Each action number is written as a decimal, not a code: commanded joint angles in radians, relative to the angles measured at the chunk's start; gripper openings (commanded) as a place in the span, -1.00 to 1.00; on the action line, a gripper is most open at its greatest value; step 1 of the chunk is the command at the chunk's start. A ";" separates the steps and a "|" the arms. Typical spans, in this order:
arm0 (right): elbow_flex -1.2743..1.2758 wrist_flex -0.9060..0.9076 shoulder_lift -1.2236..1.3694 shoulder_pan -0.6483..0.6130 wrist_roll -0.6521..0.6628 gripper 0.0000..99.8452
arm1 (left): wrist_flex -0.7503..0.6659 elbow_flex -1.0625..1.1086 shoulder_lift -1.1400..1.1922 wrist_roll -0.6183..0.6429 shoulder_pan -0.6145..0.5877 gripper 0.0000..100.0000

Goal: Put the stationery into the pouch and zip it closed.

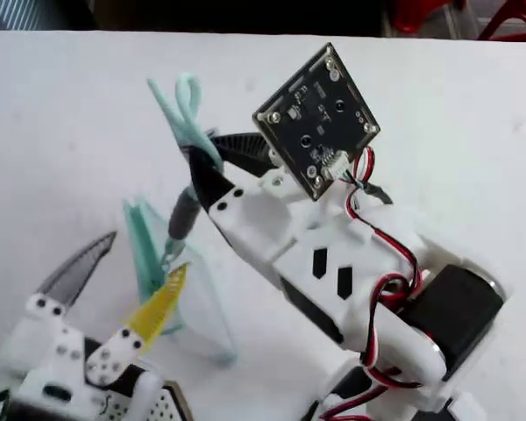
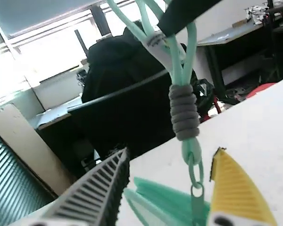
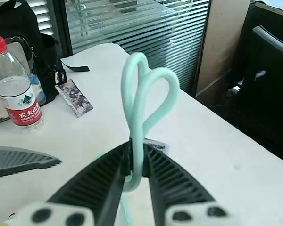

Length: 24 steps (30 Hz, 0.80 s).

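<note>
STEP: zipping judged in hand | right gripper: jaws clamped on pull cord | left gripper: jaws wide apart astride zip end (nothing gripped) | pouch: tilted on edge, held up by cord | NEXT: pouch edge to be pinned, cord drawn along zip

White table, slatted window blinds, desk beyond

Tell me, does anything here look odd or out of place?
The clear pouch isn't lying flat: it stands tilted on edge, held up by its mint cord, which the right hand pinches. The open left hand straddles its top.
</note>
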 commanded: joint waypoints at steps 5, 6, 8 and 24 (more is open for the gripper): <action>-0.020 0.007 -0.085 -0.136 0.041 -0.96 | -0.135 0.115 0.012 0.035 0.102 -0.48; -0.020 0.007 -0.088 -0.159 0.049 -0.96 | -0.152 0.115 0.012 0.035 0.117 -0.55; -0.020 0.002 -0.088 -0.182 0.066 -0.96 | -0.192 0.117 0.012 0.035 0.148 -0.76; -0.018 0.022 -0.050 -0.176 0.081 -0.78 | -0.298 0.118 0.012 0.141 0.249 -0.96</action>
